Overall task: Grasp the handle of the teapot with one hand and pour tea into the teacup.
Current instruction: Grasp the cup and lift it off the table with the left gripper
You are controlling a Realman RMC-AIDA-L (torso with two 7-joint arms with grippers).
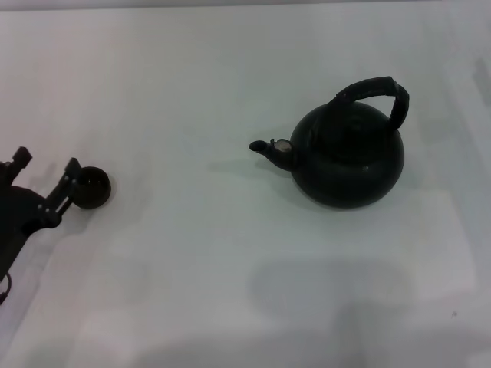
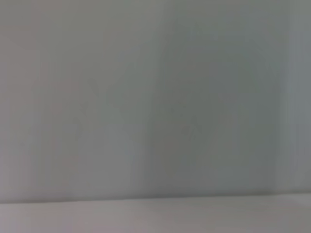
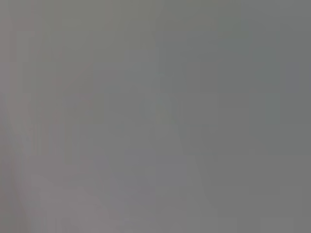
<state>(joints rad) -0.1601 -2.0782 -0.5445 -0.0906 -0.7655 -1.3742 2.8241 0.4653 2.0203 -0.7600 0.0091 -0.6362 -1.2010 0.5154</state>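
The large black teapot [image 1: 349, 157] stands on the white table to the right of the middle in the head view. Its spout [image 1: 268, 149] points left, and the arched handle [image 1: 376, 96] rises over its top with nothing touching it. Far to the left sits the small dark teacup [image 1: 93, 188]. My left gripper [image 1: 46, 162] is at the left edge, open, with nothing between its fingers. One fingertip [image 1: 71, 169] stands right beside the cup; whether it touches the cup is not clear. My right gripper is out of view. Both wrist views show only blank grey.
The white tabletop [image 1: 192, 253] stretches between the cup and the teapot. A soft shadow [image 1: 330, 287] lies on the table in front of the teapot.
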